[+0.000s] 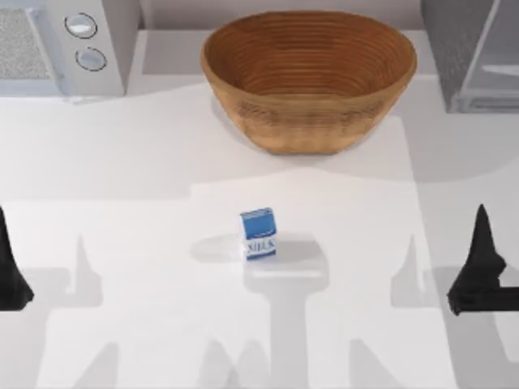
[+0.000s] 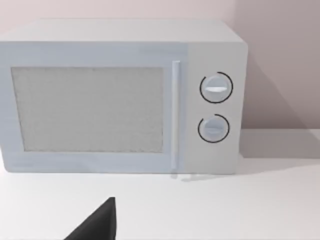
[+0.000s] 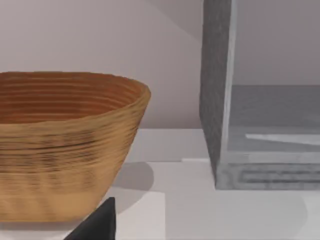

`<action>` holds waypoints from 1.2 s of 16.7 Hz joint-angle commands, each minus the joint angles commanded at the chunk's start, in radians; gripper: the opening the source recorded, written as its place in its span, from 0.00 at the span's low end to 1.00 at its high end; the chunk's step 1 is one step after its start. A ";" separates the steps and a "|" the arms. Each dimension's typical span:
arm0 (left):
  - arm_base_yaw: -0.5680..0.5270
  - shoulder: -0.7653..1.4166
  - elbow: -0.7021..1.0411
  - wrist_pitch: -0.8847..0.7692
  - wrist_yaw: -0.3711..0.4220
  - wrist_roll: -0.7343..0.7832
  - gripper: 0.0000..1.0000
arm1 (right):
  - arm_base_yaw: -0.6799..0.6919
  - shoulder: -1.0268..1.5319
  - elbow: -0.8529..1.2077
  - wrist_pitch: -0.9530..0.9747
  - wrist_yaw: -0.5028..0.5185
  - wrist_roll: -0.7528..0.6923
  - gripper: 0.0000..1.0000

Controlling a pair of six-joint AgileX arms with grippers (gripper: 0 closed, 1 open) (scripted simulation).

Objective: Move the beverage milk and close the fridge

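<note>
Since the beverage milk (image 1: pixel 258 233) is what everything hangs on, start there: little blue-and-white carton standing upright, out in the open on the white table (image 1: pixel 122 162), w/ nothing touching it. Every place below is relative to that carton.

Straight behind it, towards the back wall, sits the big woven bowl (image 1: pixel 308 77), well apart from the carton and looks to have nothing in it afaict. Back and off to the right of the carton is the fridge (image 1: pixel 474 57); the right wrist view has its speckled dark side (image 3: pixel 216 90) plus an open interior, so it looks open, door not pushed to. Back-left of the carton is the pale microwave (image 2: pixel 120 95) w/ two round knobs, door closed, not part of the job imo.

Grippers: left gripper (image 1: pixel 10 267) hangs far out to the carton's left, right gripper (image 1: pixel 480 271) far out to its right, both a bit nearer the front edge than the carton. Both just dark wedges from up top, so can't tell how wide either is set. Neither is holding anything tho, well clear of the carton.

Progress-wise: basically zero. Carton untouched, fridge not closed. Both halves still to do.
</note>
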 joint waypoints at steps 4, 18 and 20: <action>0.000 0.000 0.000 0.000 0.000 0.000 1.00 | 0.033 0.149 0.080 0.116 0.002 0.000 1.00; 0.000 0.000 0.000 0.000 0.000 0.000 1.00 | 0.156 1.433 0.593 0.815 -0.039 -0.003 1.00; 0.000 0.000 0.000 0.000 0.000 0.000 1.00 | 0.161 1.541 0.644 0.880 -0.051 -0.003 1.00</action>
